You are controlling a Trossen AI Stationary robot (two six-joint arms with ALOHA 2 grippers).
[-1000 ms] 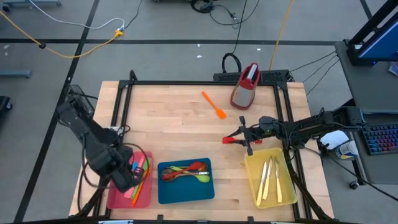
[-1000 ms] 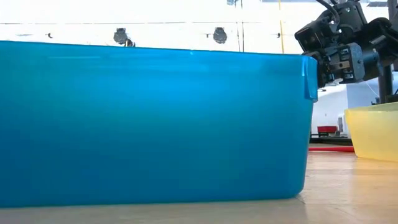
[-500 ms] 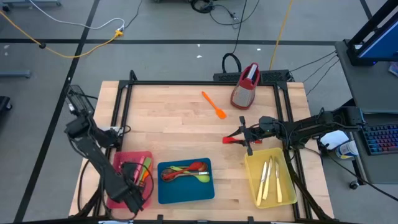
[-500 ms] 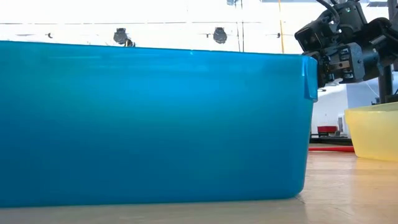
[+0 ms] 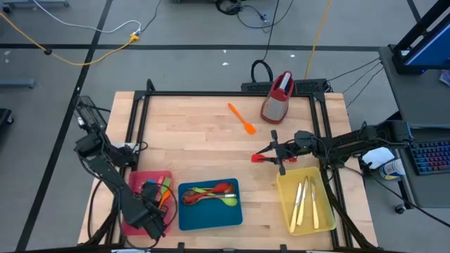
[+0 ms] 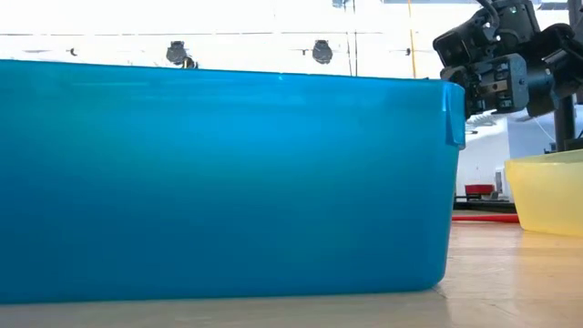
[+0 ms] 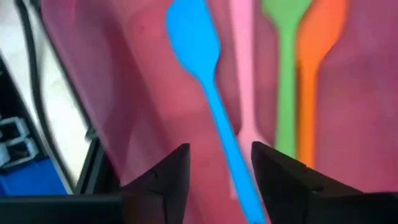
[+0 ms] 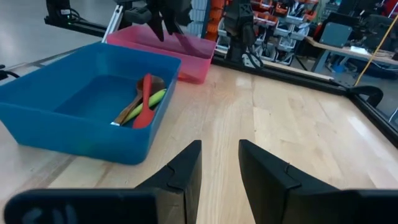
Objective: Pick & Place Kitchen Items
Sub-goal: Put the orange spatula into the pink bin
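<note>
My left gripper (image 5: 151, 207) hangs open over the red tray (image 5: 133, 179), pointing steeply down. The blue spatula (image 7: 199, 50) lies on the tray floor, and its handle runs between my two fingers without touching either. Pink, green and orange spatulas (image 7: 286, 74) lie beside it in the tray. My right gripper (image 5: 280, 151) is held level above the table at the right, open, with nothing between its fingers (image 8: 219, 168). A red utensil (image 5: 264, 157) lies flat on the table below it. An orange spatula (image 5: 241, 117) lies on the wood farther back.
The blue tray (image 5: 209, 219) holds red, green and brown spoons (image 8: 142, 102) and fills the low view. The yellow tray (image 5: 323, 218) holds cream knives (image 5: 304, 200). A red-topped grater (image 5: 278, 97) stands at the far edge. Bare wood lies at the table's middle.
My left gripper has sunk toward the near edge and into the red tray, tipping more steeply down, and it is still moving, its fingers opening. My right gripper has kept its place.
</note>
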